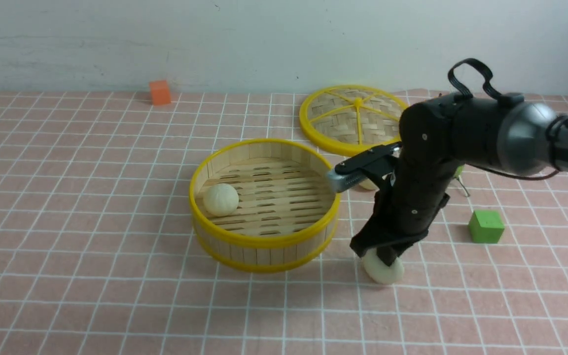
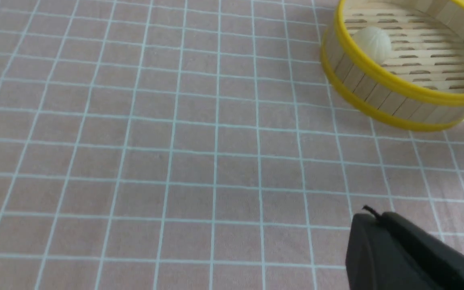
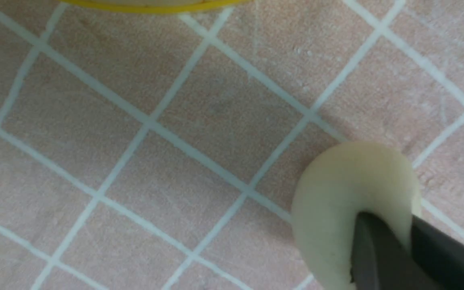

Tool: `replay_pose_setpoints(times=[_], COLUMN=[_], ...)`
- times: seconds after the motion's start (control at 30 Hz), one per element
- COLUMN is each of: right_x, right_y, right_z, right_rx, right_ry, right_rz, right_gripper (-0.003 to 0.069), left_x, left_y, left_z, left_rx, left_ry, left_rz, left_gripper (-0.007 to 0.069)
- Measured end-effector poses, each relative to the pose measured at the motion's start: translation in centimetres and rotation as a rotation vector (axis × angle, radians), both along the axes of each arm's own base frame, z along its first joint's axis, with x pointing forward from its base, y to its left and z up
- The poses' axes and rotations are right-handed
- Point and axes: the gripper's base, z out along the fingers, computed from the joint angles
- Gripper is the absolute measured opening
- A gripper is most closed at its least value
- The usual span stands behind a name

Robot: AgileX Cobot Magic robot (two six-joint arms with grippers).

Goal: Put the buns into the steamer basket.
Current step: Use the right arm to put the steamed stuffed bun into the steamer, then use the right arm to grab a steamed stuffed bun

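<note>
The steamer basket point(image 1: 263, 242) stands mid-table with one bun point(image 1: 221, 199) on its slat floor at the left. It also shows in the left wrist view point(image 2: 401, 86) with that bun point(image 2: 372, 43). My right gripper point(image 1: 381, 260) points down to the right of the basket, shut on a second bun point(image 1: 385, 271) low at the cloth. In the right wrist view the gripper point(image 3: 391, 220) pinches this bun point(image 3: 336, 193). A third bun point(image 1: 367, 185) is mostly hidden behind the right arm. My left gripper point(image 2: 371, 219) is shut and empty, out of the front view.
The flat woven lid point(image 1: 355, 118) lies behind the basket. A green cube point(image 1: 486, 227) sits right of the arm and an orange cube point(image 1: 159, 92) at the far wall. A bit of the green ball point(image 1: 458, 171) shows behind the arm. The basket's rim point(image 3: 151, 5) edges the right wrist view.
</note>
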Motion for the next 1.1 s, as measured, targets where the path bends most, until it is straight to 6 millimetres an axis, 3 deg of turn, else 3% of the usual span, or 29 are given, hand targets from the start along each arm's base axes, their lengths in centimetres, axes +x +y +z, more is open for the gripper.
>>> replay_pose_setpoints(times=[0.13,0.23,0.3,0.33,0.43,0.57,0.6,0.7,0.77,0.9,1.0,1.1], right_x=[0.9,1.2,1.2,1.1,1.5,2.3,2.3,2.5,2.6,2.9,3.5,4.2], right_y=[1.0,3.3,4.3,6.0,9.0,11.6,11.6,12.3,12.4,12.5,11.7,10.1], right_z=[4.8,8.8,9.6,10.1,8.6,2.9,2.9,0.0,0.2,2.9,6.5,9.4], right_rx=[0.035,0.085,0.101,0.121,0.129,0.044,0.044,-0.01,-0.007,0.016,0.043,0.059], right_ry=[-0.075,-0.224,-0.266,-0.317,-0.359,-0.323,-0.323,-0.29,-0.3,-0.331,-0.383,-0.43], right_rz=[0.03,0.126,0.162,0.215,0.306,0.388,0.388,0.419,0.419,0.387,0.348,0.305], right_gripper=[0.0016,0.0016,0.0016,0.0016,0.0017,0.0057,0.0057,0.021,0.0309,0.0496,0.0572,0.0592], left_x=[0.4,0.9,1.1,1.3,1.6,1.7,1.7,1.7,1.8,1.8,1.9,1.9], left_y=[-0.2,-0.6,-0.7,-0.9,-1.0,-1.0,-1.0,-0.9,-0.9,-0.8,-0.9,-0.9], left_z=[-2.8,-4.1,-4.2,-4.2,-4.0,-3.9,-3.9,-3.8,-3.8,-4.0,-4.1,-4.2], left_rx=[-0.02,-0.031,-0.037,-0.045,-0.055,-0.044,-0.042,-0.032,-0.02,-0.009,-0.004,-0.001], left_ry=[0.052,0.039,0.021,0.0,-0.036,-0.054,-0.054,-0.065,-0.07,-0.074,-0.083,-0.087], left_rz=[0.019,0.005,-0.002,-0.011,-0.023,-0.024,-0.024,-0.024,-0.022,-0.023,-0.027,-0.029], left_gripper=[-0.0014,-0.0014,-0.0014,-0.0014,-0.0014,-0.0014,-0.0014,-0.0014,-0.0014,-0.0014,-0.0014,-0.0014])
